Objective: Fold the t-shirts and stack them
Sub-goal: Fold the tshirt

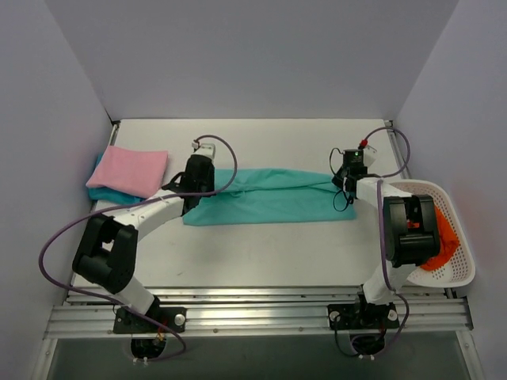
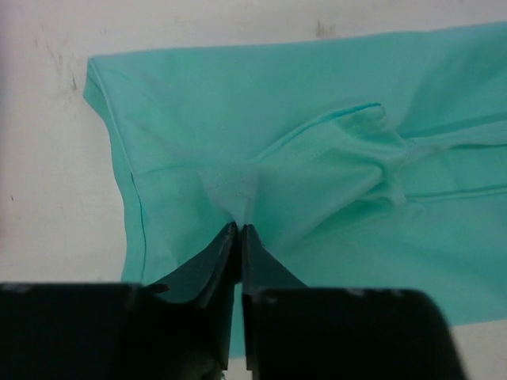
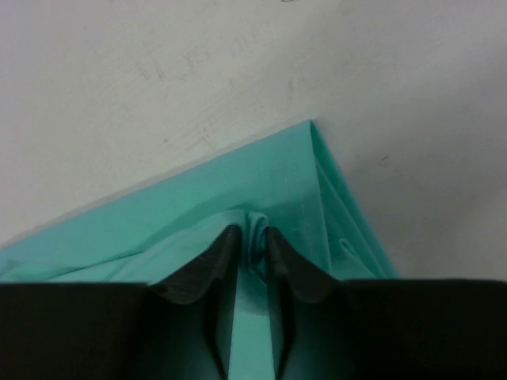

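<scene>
A mint-teal t-shirt [image 1: 269, 195] lies stretched in a long band across the middle of the table. My left gripper [image 1: 198, 184] is shut on its left part, the fabric [image 2: 317, 158] pinched up between the tips [image 2: 239, 229]. My right gripper [image 1: 346, 180] is shut on a bunched fold at its right corner [image 3: 257, 233]; the shirt [image 3: 238, 186] ends in a point there. A folded pink t-shirt [image 1: 132, 171] lies on a folded darker turquoise one [image 1: 103, 192] at the far left.
A white mesh basket [image 1: 459, 253] with orange fabric [image 1: 444, 241] in it hangs over the table's right edge, beside my right arm. White walls enclose the table on the left, back and right.
</scene>
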`<state>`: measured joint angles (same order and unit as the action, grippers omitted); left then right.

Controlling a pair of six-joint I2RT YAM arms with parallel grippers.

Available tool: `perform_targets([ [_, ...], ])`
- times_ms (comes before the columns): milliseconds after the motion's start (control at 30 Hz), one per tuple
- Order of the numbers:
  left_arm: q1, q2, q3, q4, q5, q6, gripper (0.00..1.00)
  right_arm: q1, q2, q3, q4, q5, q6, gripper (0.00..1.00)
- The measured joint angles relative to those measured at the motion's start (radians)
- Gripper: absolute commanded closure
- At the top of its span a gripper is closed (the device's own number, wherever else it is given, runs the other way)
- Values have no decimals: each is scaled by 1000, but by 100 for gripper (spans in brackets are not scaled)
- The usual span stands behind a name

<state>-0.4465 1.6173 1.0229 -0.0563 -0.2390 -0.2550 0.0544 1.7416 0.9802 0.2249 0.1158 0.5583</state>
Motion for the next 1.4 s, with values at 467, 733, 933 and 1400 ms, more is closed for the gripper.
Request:
perform_targets([
  [467, -291, -255, -122, -277, -484, -296, 6, 30, -130, -49, -120, 160, 103, 0],
  [733, -276, -337, -153, -167, -542, -303, 6, 275, -217, 58, -114, 161, 114, 0],
  [933, -254, -248, -159, -97, -500, -281, 6, 348, -132, 164, -117, 175, 105, 0],
  [1400, -141, -180, -196, 68, -339, -256, 6, 74, -72, 90, -184, 225, 114, 0],
])
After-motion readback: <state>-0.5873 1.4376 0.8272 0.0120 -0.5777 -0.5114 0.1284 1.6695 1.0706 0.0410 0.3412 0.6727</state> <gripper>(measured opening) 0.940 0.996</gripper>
